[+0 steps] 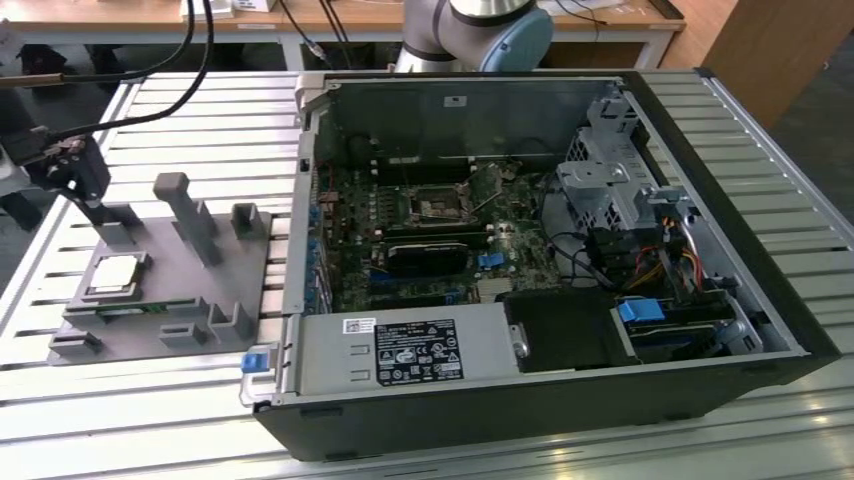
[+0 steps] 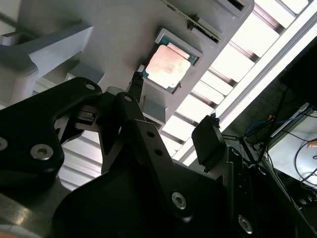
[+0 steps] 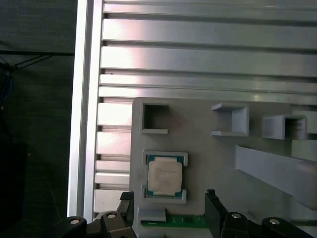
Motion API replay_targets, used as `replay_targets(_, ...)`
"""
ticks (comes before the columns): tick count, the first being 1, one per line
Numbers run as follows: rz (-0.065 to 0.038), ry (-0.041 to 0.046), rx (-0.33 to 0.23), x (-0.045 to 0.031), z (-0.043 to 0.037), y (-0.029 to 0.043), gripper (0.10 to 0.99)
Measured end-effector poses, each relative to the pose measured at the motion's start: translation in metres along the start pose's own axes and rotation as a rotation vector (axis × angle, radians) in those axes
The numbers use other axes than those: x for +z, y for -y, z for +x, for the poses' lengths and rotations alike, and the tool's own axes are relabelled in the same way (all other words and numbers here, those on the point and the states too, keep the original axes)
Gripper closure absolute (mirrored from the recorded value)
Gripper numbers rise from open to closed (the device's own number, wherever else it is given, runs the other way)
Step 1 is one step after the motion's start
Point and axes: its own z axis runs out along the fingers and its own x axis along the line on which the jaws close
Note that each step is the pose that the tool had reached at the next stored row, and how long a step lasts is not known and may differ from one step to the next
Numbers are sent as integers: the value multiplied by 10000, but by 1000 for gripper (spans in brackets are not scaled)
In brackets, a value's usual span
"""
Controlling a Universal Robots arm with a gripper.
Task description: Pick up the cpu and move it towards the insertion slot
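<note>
Far left, exterior view: hand [image 1: 70,172] poised over the far-left part of the grey fixture [image 1: 200,300], released, gripping nothing. First wrist view: fingertips [image 3: 126,197] spread and bare, near the chip but clear of it.

Just right of the hand, on the fixture's left part: cpu [image 1: 115,274] lying flat, silvery top up, seated in its square recess. Same in both wrist views, framed by the recess corners. Not yet picked up. Green memory strip [image 3: 185,221] in a slot just beside it, first wrist view.

Right of the fixture, on the slatted desk [image 1: 174,118]: open computer case [image 1: 561,410], motherboard exposed. Insertion slot [image 1: 435,207] taken to be the square socket near the board's middle, well apart from the cpu.

Progress, judged: no grasp, no lift, no transfer. Whole task left.

Hard to make out: height of hand above chip; socket cover open or closed. Arm cut off at the far edge, apart from the arm base [image 1: 474,25].
</note>
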Motion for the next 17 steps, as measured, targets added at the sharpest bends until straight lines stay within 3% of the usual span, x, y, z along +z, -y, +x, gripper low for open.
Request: replay_targets(17,0,-1,0,132,1,9,412)
